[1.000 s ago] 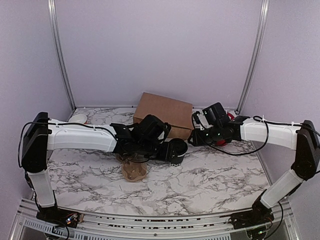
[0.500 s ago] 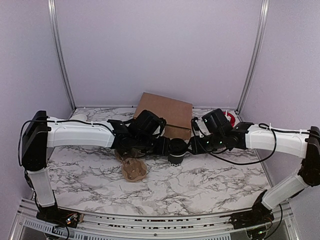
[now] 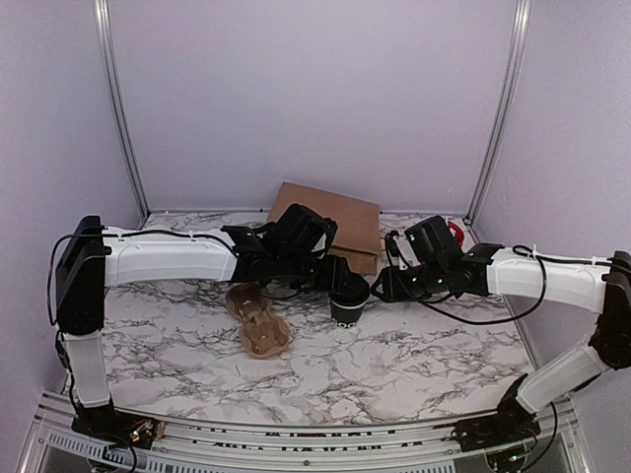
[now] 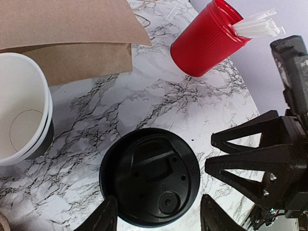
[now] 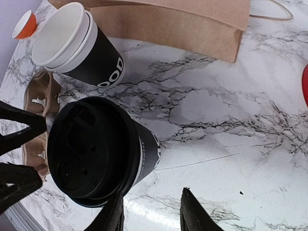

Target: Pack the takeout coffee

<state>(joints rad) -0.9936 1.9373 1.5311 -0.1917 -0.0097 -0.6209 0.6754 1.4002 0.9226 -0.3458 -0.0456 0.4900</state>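
Observation:
The takeout coffee [image 3: 347, 307], a black cup with white lettering and a black lid [image 4: 150, 175], stands upright on the marble table in front of the paper bag. My left gripper [image 4: 159, 197] hangs open just above it, one finger on each side of the lid, with a sliver of table showing at the right finger. My right gripper [image 5: 153, 191] is open and empty right beside the cup [image 5: 103, 154]. Its fingers point at the cup from the right, as the left wrist view shows [image 4: 210, 154].
A brown paper bag [image 3: 330, 222] lies behind the cup. A stack of lidless black cups [image 5: 72, 43] stands left of it, by a cardboard cup carrier [image 3: 258, 323]. A red cup [image 4: 207, 41] with white sticks stands at the back right. A small orange cup [image 5: 24, 25] sits far left.
As a second ago, the cup stands upright on the table. My right gripper has moved only a little, still beside the cup.

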